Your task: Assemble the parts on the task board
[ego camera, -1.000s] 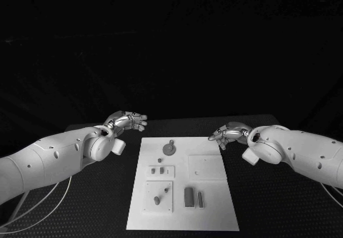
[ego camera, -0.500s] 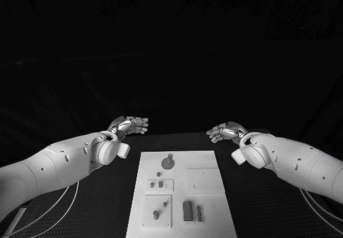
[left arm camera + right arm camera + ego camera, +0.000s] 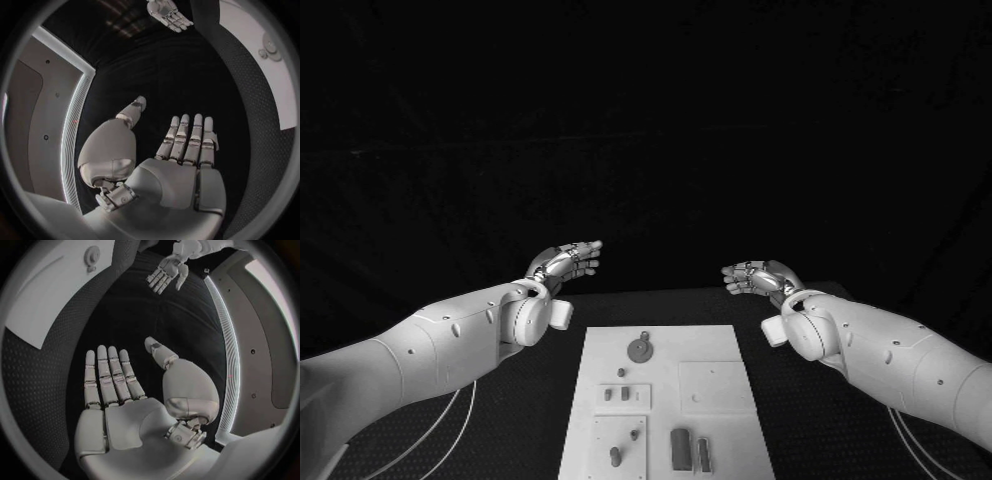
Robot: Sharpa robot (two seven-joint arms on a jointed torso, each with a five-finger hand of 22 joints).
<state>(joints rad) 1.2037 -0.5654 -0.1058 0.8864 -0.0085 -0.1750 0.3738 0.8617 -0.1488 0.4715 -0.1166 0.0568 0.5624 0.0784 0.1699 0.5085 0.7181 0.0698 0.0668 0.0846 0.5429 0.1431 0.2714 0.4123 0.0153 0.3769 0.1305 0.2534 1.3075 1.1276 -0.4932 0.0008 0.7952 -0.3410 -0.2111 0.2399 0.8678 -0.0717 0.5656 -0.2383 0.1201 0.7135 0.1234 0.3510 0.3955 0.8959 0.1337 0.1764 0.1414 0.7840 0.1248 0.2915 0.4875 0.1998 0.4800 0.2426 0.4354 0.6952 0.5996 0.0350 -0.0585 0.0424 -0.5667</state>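
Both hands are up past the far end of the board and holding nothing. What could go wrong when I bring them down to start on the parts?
1. The left hand and right hand hover beyond the task board, so each must travel back over it; a low sweep could knock the round part at the far end.
2. The near parts are small and close together; the open fingers may nudge a neighbour.

no readable text — no labels, no numbers

a dark backdrop [image 3: 646,130] hangs behind the black, dotted table [image 3: 812,400]; the room is dim.
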